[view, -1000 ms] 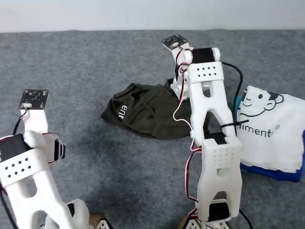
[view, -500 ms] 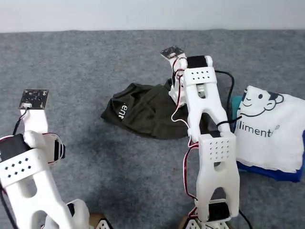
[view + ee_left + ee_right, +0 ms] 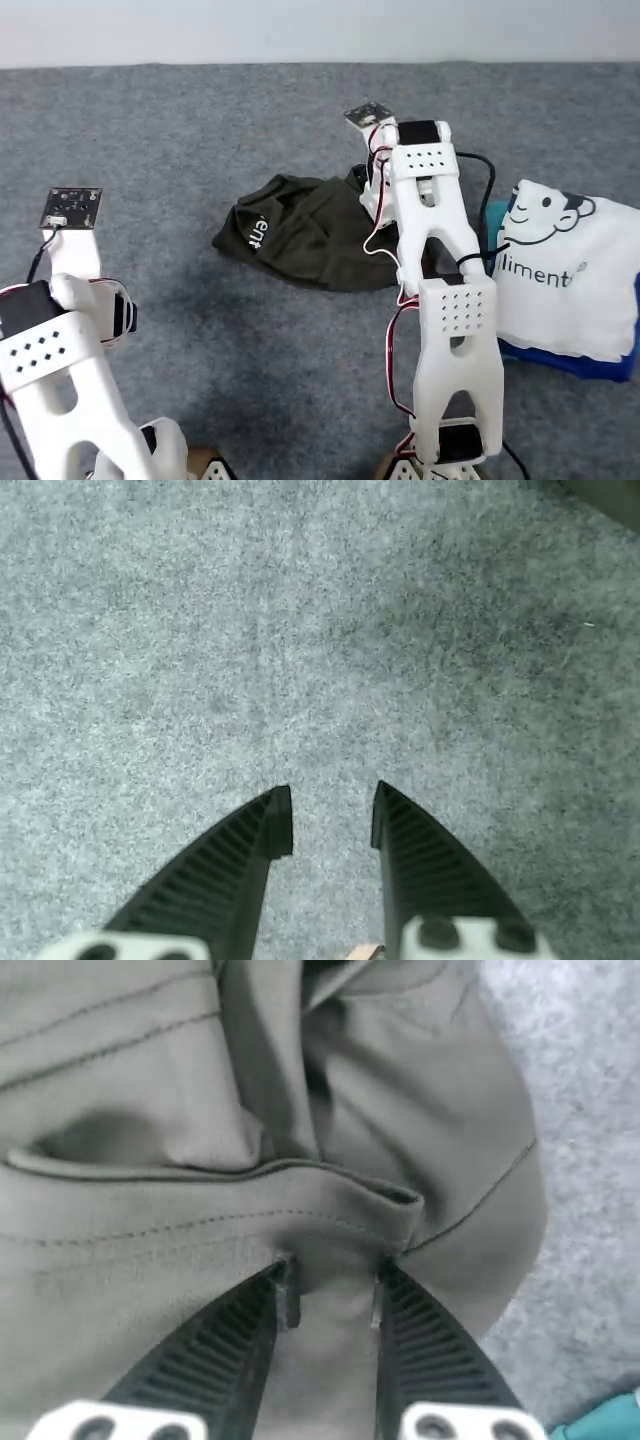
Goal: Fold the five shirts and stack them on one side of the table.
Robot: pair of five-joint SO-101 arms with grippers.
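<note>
Right arm (image 3: 440, 250) over dark shirt (image 3: 300, 235); white shirt (image 3: 565, 275) beside

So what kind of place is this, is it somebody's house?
Probably a robot practice bench, not a home. The white left arm and right arm sit at a table covered in grey felt, with a crumpled dark green shirt and a folded white shirt laid out.

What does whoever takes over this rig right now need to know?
Left gripper: open over the bare grey table, holding nothing.
Right gripper: open, down on the dark green shirt, a ridge of cloth between its jaws.
Done: white shirt lies folded on a blue shirt at the table's right side; full stack count unclear.
Left: the green shirt lies crumpled mid-table; fold it and add it to the stack.
</note>
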